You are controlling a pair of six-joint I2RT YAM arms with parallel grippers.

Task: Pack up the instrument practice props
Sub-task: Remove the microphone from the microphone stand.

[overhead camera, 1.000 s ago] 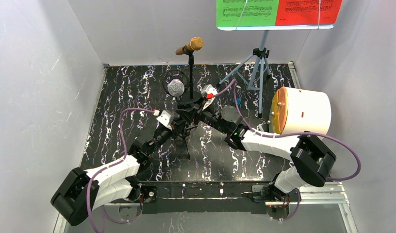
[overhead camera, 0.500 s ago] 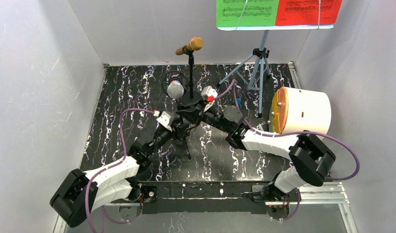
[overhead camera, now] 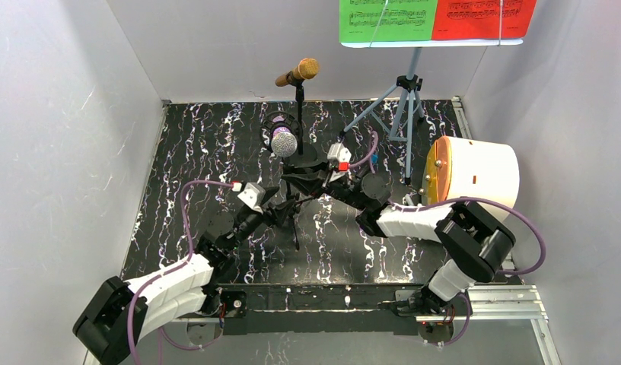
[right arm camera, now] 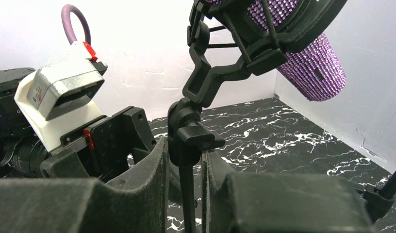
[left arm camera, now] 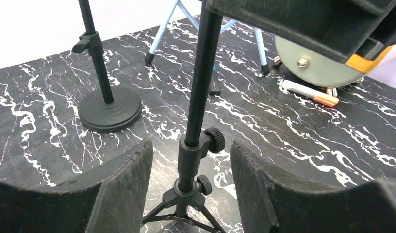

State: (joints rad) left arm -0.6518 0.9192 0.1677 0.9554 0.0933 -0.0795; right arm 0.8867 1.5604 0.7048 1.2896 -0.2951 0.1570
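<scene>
The right gripper [right arm camera: 185, 150] is closing narrowly on the thin black pole of the tripod stand [left arm camera: 198, 87]. Its two pads are pressing the pole from both sides, just under the tightening knob. The purple mic [overhead camera: 283, 141] is sitting in the clip at the top of this stand, above the right gripper, and it is leaning to one side. The left gripper [left arm camera: 190, 145] is waiting lower on the same pole with its fingers [left arm camera: 123, 179] wide apart. The pole is passing between them without touching either one. The small tripod legs are showing under the left gripper. I cannot tell if they are resting on the table [overhead camera: 201, 167].

Behind the purple mic, the gold mic [overhead camera: 300, 72] is sitting tilted on the round-base stand [left arm camera: 108, 108], which is standing upright near the back wall. To the right of it, the pale blue rack [overhead camera: 410, 91] is standing on its own legs and is carrying the green sheet [overhead camera: 385, 19] and the red sheet [overhead camera: 482, 17] side by side. A white drum [overhead camera: 479, 176] is lying on its side at the right edge of the table, and a marker [left arm camera: 310, 93] is lying just beside it.
</scene>
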